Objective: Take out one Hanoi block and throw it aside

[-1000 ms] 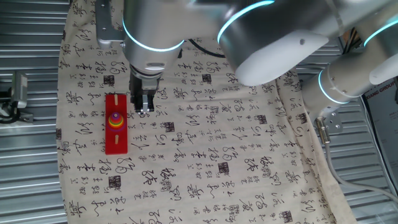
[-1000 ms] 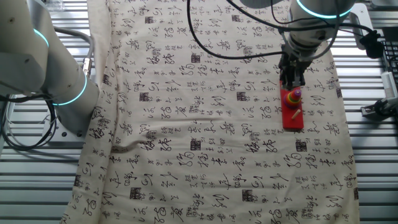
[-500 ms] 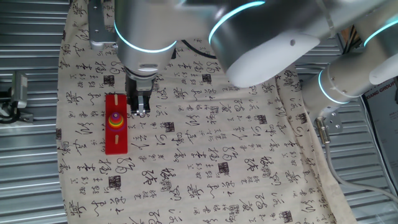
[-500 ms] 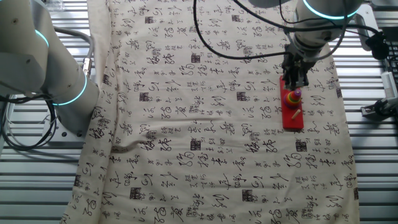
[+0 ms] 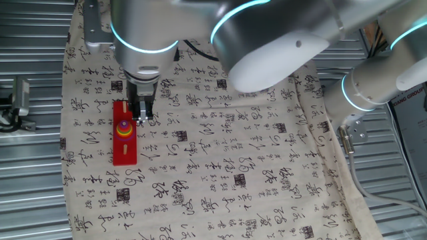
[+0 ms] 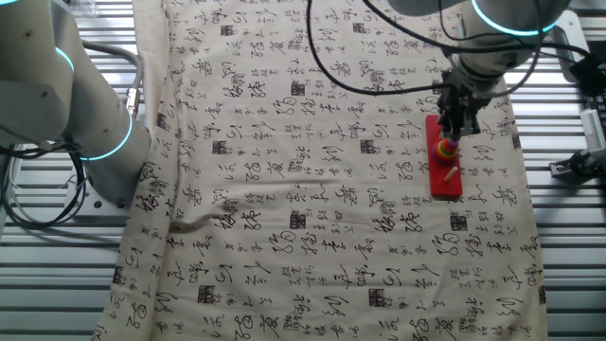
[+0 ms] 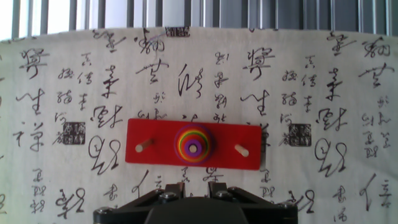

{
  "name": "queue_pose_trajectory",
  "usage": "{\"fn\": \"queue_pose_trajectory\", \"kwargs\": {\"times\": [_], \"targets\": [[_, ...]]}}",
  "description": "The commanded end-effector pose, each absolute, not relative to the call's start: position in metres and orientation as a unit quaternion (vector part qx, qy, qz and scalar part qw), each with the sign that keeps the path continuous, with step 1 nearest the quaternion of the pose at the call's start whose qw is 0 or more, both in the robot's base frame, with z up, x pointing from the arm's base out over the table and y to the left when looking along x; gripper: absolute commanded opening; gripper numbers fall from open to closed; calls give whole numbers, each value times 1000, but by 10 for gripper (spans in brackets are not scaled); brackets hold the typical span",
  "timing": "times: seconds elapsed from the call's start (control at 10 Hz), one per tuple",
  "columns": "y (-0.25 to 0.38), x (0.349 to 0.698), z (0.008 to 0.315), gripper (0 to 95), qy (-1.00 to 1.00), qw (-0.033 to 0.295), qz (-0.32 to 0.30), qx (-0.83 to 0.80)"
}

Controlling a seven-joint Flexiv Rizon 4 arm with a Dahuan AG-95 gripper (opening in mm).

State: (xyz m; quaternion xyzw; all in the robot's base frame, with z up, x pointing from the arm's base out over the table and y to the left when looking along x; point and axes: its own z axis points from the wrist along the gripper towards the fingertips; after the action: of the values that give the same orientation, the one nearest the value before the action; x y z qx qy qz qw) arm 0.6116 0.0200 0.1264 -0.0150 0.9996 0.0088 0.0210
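Gripper has shifted toward the red base over the last second: earlier it hung over bare cloth beside the base, now its tips sit at the base edge, close to the ring stack

Block (small purple ring) sits untouched on top of the stack on the middle peg; side pegs bare. In the hand view the stack is centred just ahead of the fingers

Jaws: tips close together, nothing between them; whether fully clenched, cannot tell

Judgement: approach phase, lateral alignment nearly done; descent and grasp not yet begun
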Motion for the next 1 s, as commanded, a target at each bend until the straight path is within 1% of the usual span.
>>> {"fn": "queue_pose_trajectory", "kwargs": {"times": [0.1, 1.0], "targets": [[21, 613, 122, 190, 1000, 26, 7, -14], [17, 628, 113, 190, 999, 32, 12, -18]]}}
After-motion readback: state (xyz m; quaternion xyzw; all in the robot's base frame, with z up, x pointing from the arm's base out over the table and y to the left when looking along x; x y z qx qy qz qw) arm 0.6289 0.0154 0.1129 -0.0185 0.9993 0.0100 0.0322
